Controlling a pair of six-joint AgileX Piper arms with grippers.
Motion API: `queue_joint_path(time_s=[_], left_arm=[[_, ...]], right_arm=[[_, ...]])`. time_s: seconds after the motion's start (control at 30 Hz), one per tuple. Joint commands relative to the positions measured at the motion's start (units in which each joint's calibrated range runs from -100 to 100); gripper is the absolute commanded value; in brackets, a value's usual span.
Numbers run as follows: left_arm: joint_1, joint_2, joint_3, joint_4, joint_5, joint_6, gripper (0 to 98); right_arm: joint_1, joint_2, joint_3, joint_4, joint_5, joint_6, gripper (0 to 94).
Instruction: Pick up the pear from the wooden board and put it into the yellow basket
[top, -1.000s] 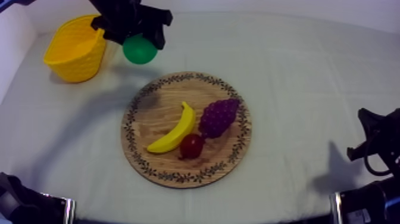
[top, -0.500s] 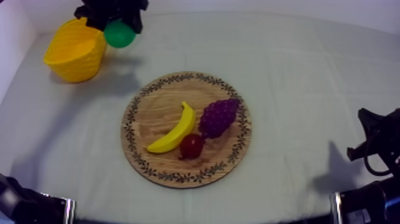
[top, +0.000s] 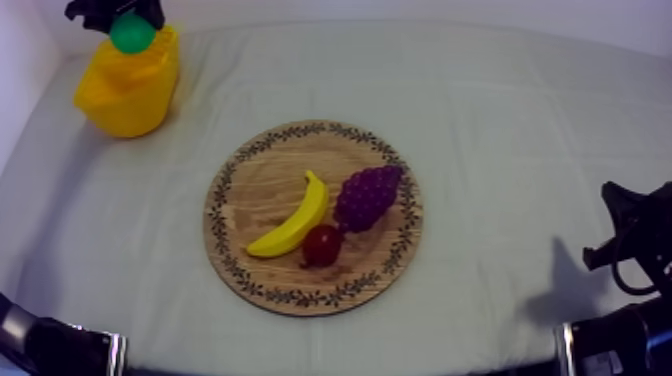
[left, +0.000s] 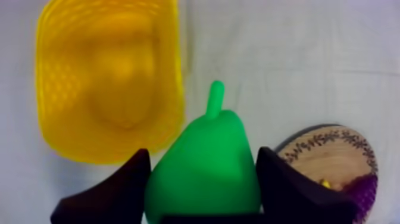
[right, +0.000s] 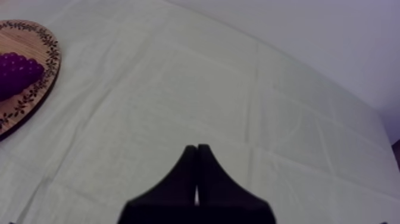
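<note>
**Pear gripped in the air at the yellow basket, clear of the board**

Nearest in the top view, the right gripper (top: 625, 238) sits low at the right edge of the counter (top: 500, 120), well apart from all the fruit. In its own wrist view its fingers (right: 184, 179) lie pressed together as a narrow wedge with nothing between them, over bare cloth.

Farther in, the wooden board (top: 265, 185) lies in the middle of the counter. It carries the banana (top: 293, 218), lying slantwise, and the grapes (top: 368, 195) beside it. The small red fruit (top: 322, 244) is tucked in at their near ends.

Farthest, at the counter's far left corner, stands the yellow basket (top: 125, 95). The left gripper (top: 115, 12) is above it and holds the pear (top: 132, 33), which shows from above as a round green shape at the basket's far rim, off the counter.

In the left wrist view the two black fingers are closed on the pear's broad belly, one at each side. The pear's long axis runs straight out from the wrist, in line with the fingers. Its wide end is toward the wrist and its stem points forward, the tip just beside the basket's rim, with the basket's open mouth close alongside. Whether the pear hangs squarely over that mouth cannot be told.
</note>
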Motion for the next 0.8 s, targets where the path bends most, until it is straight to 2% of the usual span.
queue_joint_path(time_s=[0.0,0.37,0.77], left_arm=[[-1.42,0.17,-1.03,-0.15,0.23,-0.41,57.0],[-4.66,0.75,-4.56,-0.46,0.51,-1.83,56.7],[-5.99,6.24,-5.79,0.01,-0.17,-1.6,57.5]], right_arm=[[-0.02,-0.03,-0.02,0.0,0.02,-0.01,0.4],[-0.02,-0.03,-0.02,0.0,0.02,-0.05,0.4],[-0.02,-0.03,-0.02,0.0,0.02,-0.05,0.4]])
